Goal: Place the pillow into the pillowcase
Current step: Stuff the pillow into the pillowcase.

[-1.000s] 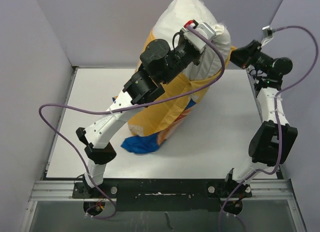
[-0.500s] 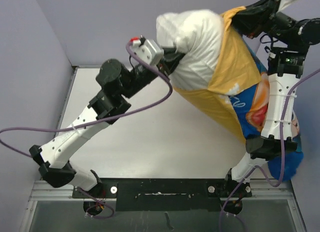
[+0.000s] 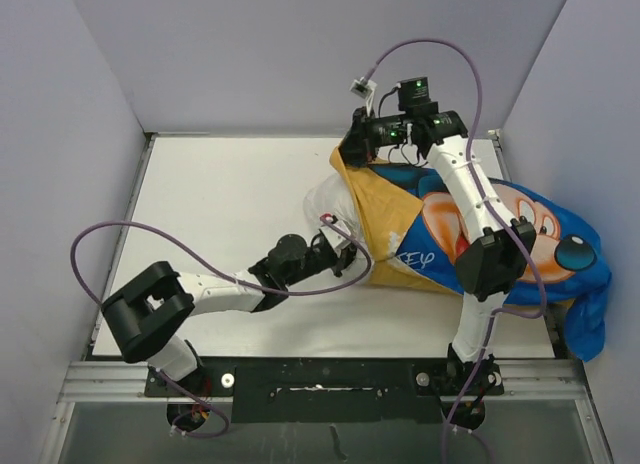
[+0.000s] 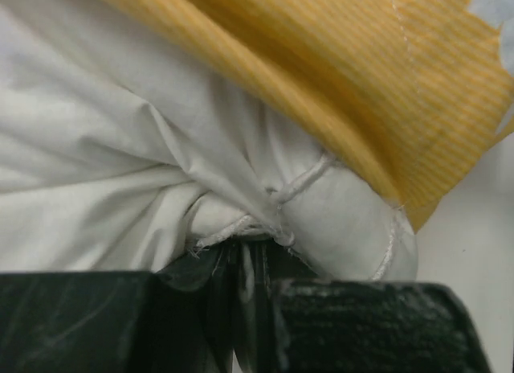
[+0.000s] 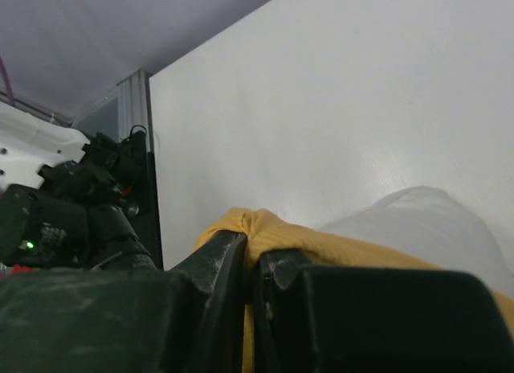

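Though unclear from above, up close: left hand (image 4: 249, 268) tight on pillow (image 4: 120, 148), right hand (image 5: 250, 264) tight on pillowcase (image 5: 337, 246).

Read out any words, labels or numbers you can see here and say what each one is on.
"EY": white letters on the pillowcase, beside the Mickey face; the letters before them are hidden by its yellow fold.
Nothing else is legible; no print shows on the visible part of the pillow.
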Controlling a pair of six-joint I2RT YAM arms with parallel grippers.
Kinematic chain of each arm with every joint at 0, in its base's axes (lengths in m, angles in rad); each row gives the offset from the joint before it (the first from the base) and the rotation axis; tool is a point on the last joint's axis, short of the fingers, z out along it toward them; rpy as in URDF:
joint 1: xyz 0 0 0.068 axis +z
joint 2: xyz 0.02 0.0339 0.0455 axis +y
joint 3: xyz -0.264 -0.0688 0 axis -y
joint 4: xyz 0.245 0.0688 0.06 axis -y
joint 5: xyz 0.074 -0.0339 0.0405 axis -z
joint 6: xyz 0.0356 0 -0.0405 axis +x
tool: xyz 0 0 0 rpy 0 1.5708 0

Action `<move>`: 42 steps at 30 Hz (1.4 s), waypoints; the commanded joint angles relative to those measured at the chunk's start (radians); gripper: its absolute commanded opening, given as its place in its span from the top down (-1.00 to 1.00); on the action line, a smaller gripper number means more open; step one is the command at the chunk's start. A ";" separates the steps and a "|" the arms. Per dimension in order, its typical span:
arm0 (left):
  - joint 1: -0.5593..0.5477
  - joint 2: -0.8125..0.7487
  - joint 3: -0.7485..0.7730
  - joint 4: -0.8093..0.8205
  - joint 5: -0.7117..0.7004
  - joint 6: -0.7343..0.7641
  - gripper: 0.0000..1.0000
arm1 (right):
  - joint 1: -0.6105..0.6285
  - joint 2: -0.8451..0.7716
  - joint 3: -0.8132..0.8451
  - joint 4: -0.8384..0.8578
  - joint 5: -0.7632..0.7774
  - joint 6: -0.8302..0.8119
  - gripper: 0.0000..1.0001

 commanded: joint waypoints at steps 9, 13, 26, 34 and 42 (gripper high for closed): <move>-0.063 0.268 -0.015 0.751 0.021 -0.206 1.00 | 0.186 -0.159 -0.140 -0.115 0.177 -0.256 0.84; -0.069 0.298 -0.075 0.754 0.015 -0.223 1.00 | 0.132 -0.222 -0.207 -0.431 0.208 -0.628 0.08; -0.077 0.315 -0.124 0.752 0.077 -0.266 1.00 | -0.262 -0.741 -0.557 -0.182 0.286 -0.584 -0.96; -0.089 0.310 -0.112 0.752 0.090 -0.269 1.00 | -0.256 -0.690 -0.730 -0.274 0.227 -0.651 -0.99; -0.087 0.304 -0.086 0.754 0.079 -0.260 1.00 | -0.029 -0.658 -0.637 -0.414 0.156 -0.683 0.69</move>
